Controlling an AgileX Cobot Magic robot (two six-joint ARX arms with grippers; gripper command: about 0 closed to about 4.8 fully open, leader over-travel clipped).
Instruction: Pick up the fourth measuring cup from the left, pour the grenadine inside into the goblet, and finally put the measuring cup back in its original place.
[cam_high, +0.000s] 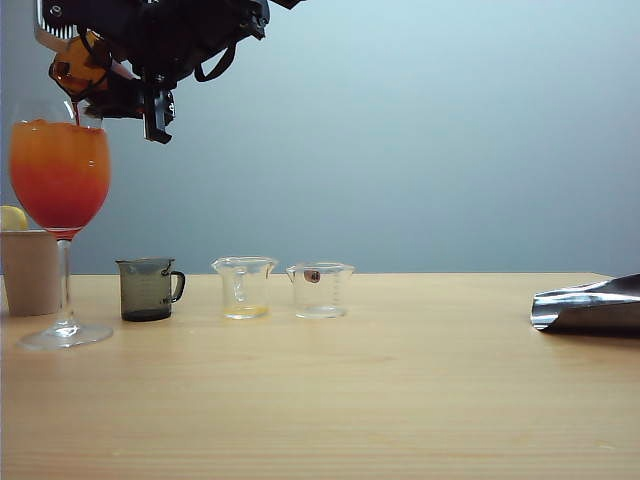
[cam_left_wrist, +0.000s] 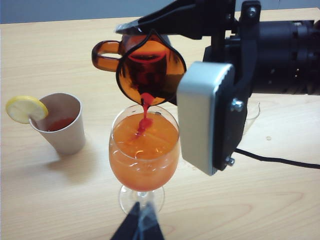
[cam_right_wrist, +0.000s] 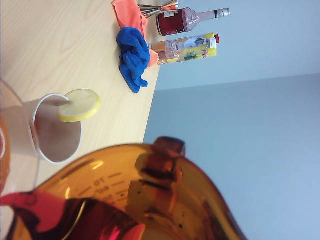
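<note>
My left gripper (cam_left_wrist: 137, 227) hangs just before the goblet (cam_left_wrist: 144, 150); it is shut and empty. Above the rim, my right gripper (cam_left_wrist: 165, 25) pinches the tipped amber cup (cam_left_wrist: 150, 70), grenadine (cam_left_wrist: 145, 112) streaming in. Beside: one paper cup (cam_left_wrist: 60, 125) with lemon (cam_left_wrist: 26, 109). Beyond: three cups (cam_high: 245, 287), two bottles (cam_right_wrist: 187, 45).

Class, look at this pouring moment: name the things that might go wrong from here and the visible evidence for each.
1. Overflow: the goblet looks nearly full while grenadine streams from the tipped measuring cup held by the right gripper.
2. Missed stream: the pour lip hangs above the rim, so a small shift may spill onto the table.
3. The paper cup stands close beside the goblet.
</note>
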